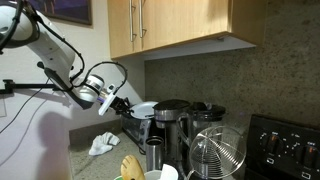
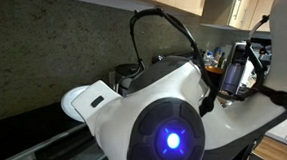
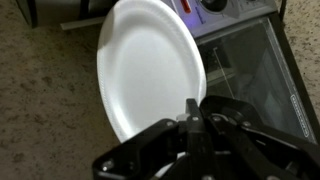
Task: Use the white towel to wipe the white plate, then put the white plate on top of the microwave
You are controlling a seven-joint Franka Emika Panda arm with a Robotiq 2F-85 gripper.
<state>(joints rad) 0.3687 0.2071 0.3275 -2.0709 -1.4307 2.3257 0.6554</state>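
1. Kitchen: speckled granite counter [image 1: 85, 160] with wooden cabinets [image 1: 170, 25] above.
2. Far left in an exterior view, we see the white arm [image 1: 45, 50] stretched toward the right.
3. The white towel [image 1: 103, 143] lies crumpled on the counter, below the gripper [image 1: 118, 101] and apart from it.
4. The gripper's jaws are clamped on the rim of the white plate [image 1: 143, 107].
5. In the wrist view the plate is tilted over the left part of the microwave [image 3: 250, 75]; we can't tell if they touch.
6. Further right stand a coffee maker [image 1: 170, 120] and then a black stove [image 1: 290, 145].
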